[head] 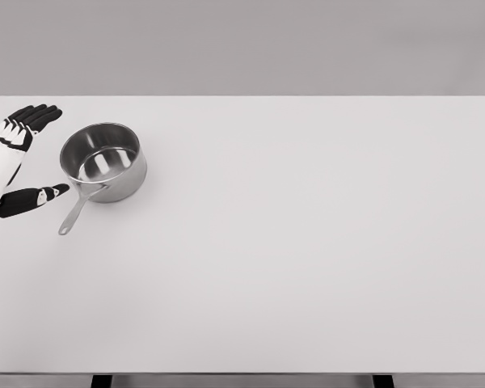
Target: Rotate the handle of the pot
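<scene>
while its white forearm comes in from the left edge of the head view, the left hand hangs over the far left part of the bench with its dark fingers stretched out together and pointing away and a little rightward, and the thumb held wide apart from them, pointing right toward the pot. the hand is spread and grips nothing; a strip of bare bench shows between the fingers and the pot's wall. the thumb's tip lies near the handle, just to its left, but whether it touches cannot be told; it looks slightly apart. just right of the hand stands the pot, a small shiny steel saucepan, upright on the bench near its left end and toward the far side, its open mouth up and its inside holding only reflections. the handle is a slim metal bar that leaves the pot's near wall and runs down and to the left, toward the robot, ending below the thumb. the bench is a plain white surface filling most of the view, with a grey wall behind it.
</scene>
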